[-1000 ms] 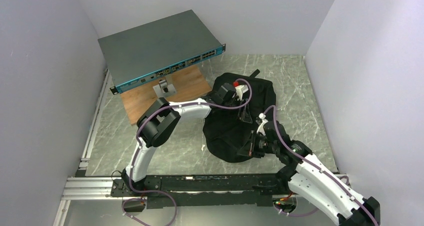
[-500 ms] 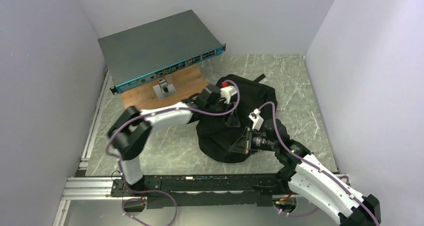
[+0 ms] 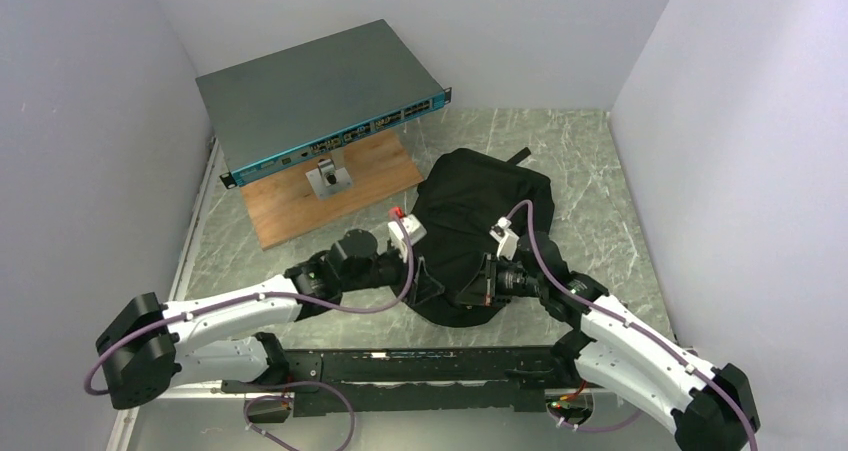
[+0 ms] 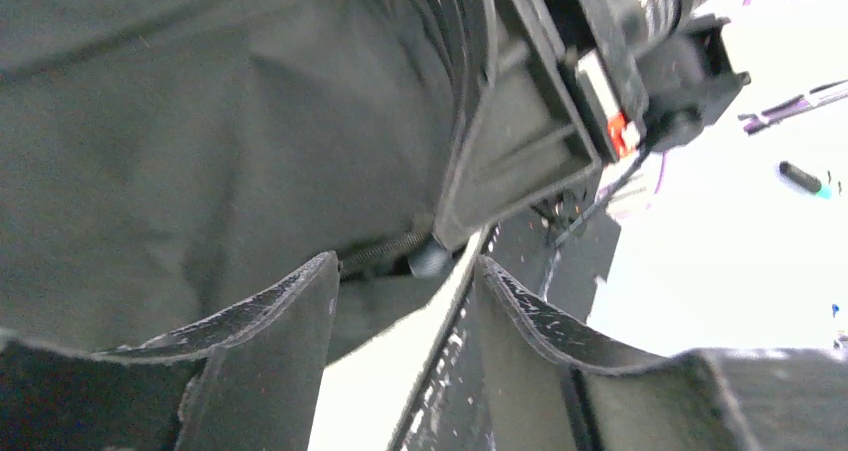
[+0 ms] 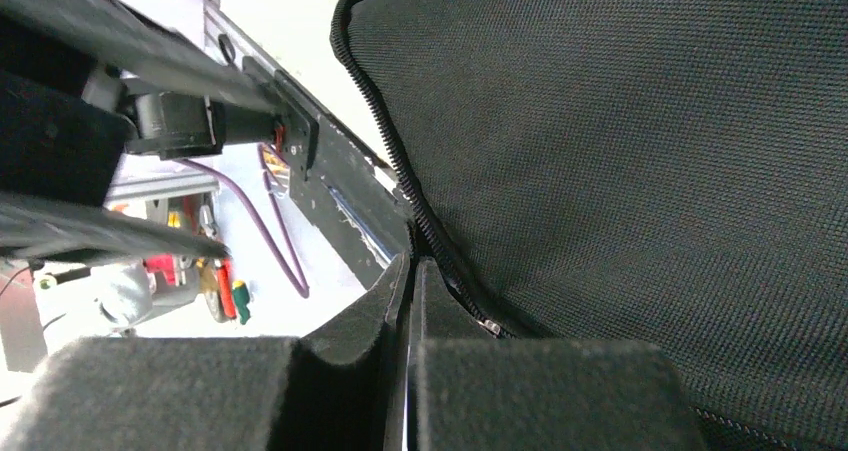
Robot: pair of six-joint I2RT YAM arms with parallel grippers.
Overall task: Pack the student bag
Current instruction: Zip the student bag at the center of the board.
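Bag point(image 3: 480, 206) lies mid table point(image 3: 610, 171). Left end effector point(image 4: 405, 276) at its near edge, part open, empty, zip point(image 4: 380, 254) just ahead. Right end effector point(image 5: 410, 271) shut at the zip; whether it pinches fabric, cannot tell. I would close left on the zip edge, then pull slowly.

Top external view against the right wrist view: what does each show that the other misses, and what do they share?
Only the top external view shows the grey network switch on its wooden board, and the bag's whole outline. Only the right wrist view shows the zipper running along the bag's edge, close to the fingertips. Both show the black student bag and the right pincer, closed at the bag's near edge.
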